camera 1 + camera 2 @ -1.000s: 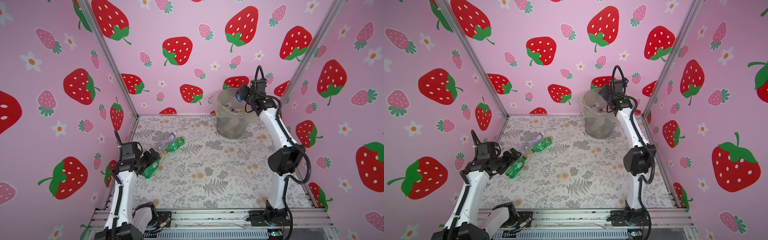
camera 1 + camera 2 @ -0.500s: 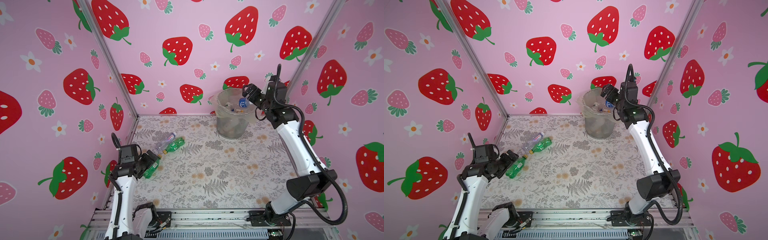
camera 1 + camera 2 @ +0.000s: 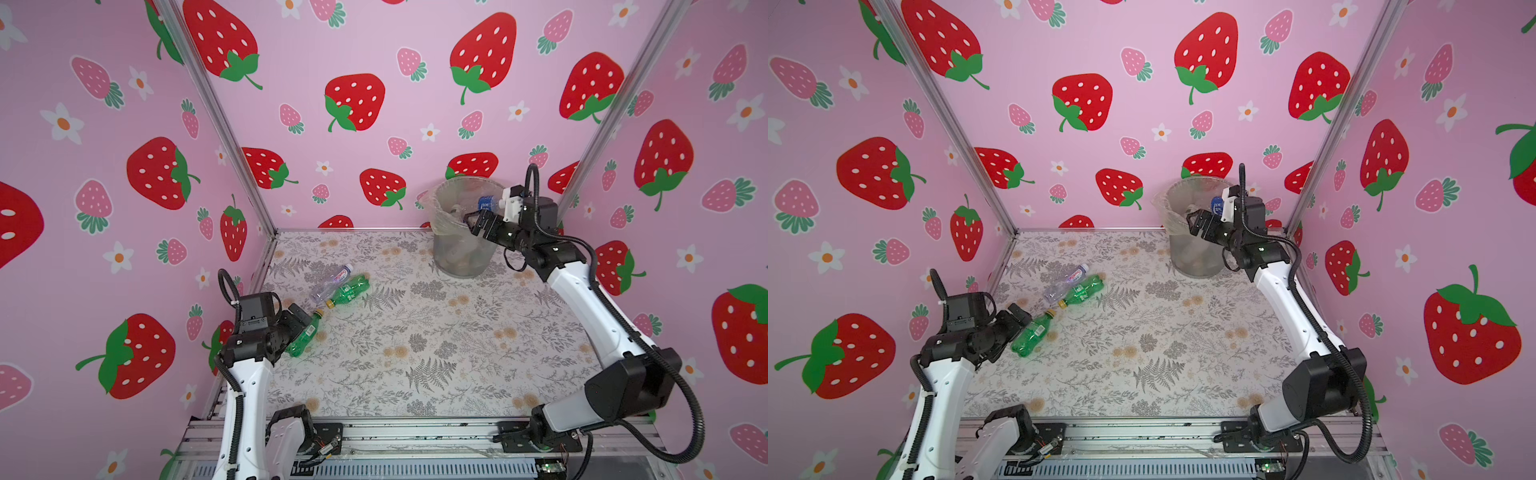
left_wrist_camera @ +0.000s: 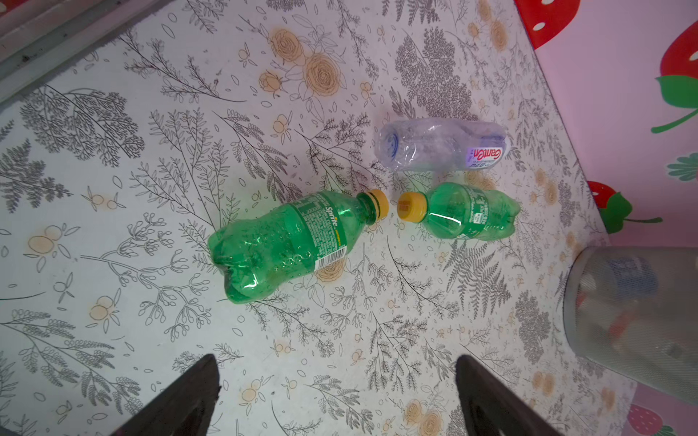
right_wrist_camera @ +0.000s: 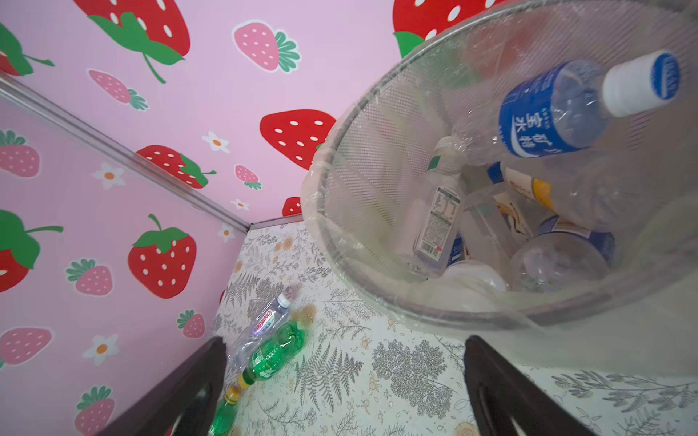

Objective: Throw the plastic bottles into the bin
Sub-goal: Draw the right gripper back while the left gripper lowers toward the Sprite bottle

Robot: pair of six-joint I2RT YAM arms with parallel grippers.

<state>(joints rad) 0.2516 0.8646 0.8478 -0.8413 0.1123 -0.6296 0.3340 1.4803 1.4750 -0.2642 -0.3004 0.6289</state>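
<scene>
1. Rails of grey metal cross the near edge, and both my arms are bolted to them.
2. My left claw hangs low over the floral mat at the near left. Its jaws are spread wide and grasp nothing; in the left wrist view its dark fingers frame only mat.
3. Just ahead of those fingers lies the near green bottle. It is on its side with its yellow cap pointing away from me, and it is not between the jaws.
4. A little farther on lies the second green bottle, also on its side. Its yellow cap faces the first one's cap across a small gap.
5. The clear bottle, with a red-lettered label, lies just beside the second green one, on the side nearer the left wall. I cannot tell whether the two touch.
6. The bin stands upright on the mat in the far right corner, well apart from those three bottles. A clear bag is folded over its rim.
7. My right claw hovers at the bin's rim on the side nearer me. Its jaws are released, wide and empty, as the right wrist view shows.
8. Inside the bin is a heap of clear bottles. High in the mouth is a blue-labelled bottle with a white cap, tilted; I cannot tell whether it rests on anything.
9. Pink strawberry walls close the scene at the back and on both sides.
</scene>
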